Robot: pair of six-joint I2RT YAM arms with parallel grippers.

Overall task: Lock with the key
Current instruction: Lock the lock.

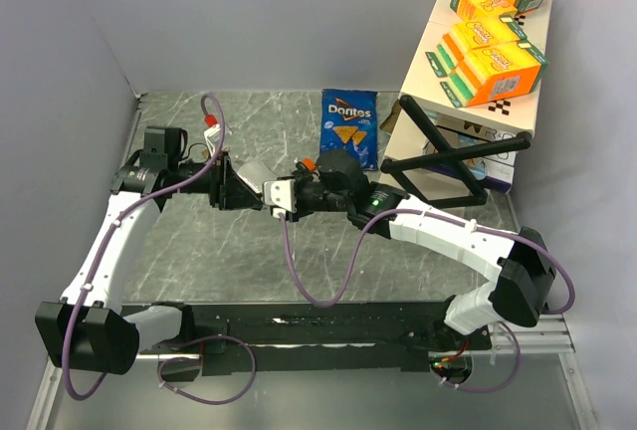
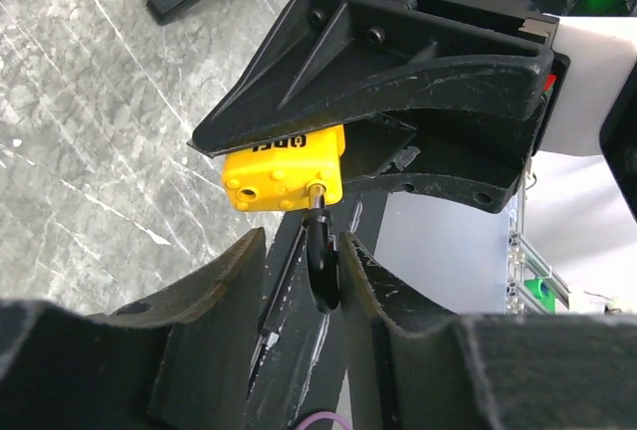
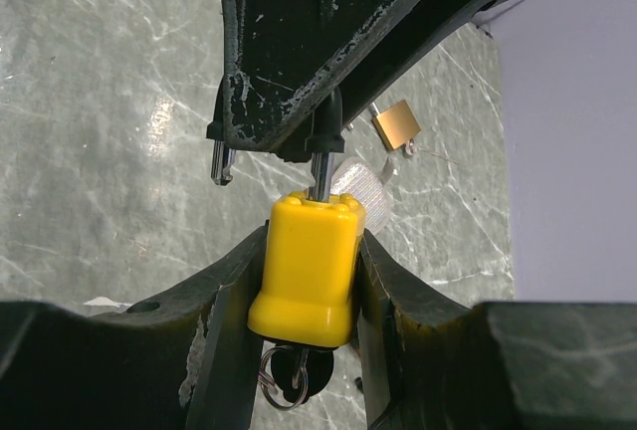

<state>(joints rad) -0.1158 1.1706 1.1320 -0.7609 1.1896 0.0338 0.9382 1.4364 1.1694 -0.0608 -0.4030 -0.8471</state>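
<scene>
Two grippers meet above the table [image 1: 199,251] around one yellow padlock [image 3: 307,266]: the left gripper [image 2: 299,271] is still open around the black head of the single key [image 2: 320,271] seated in the lock's base, and the right gripper [image 3: 307,271] clamps the body between its fingers. A second, brass padlock [image 3: 396,123] lies on the table beyond. Further right sit one Doritos bag [image 1: 348,127] and four orange boxes [image 1: 495,70]; from overhead the arms hide the yellow padlock.

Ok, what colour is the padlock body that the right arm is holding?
Bright yellow. The padlock shows best in the right wrist view, clamped in the right tool.
</scene>
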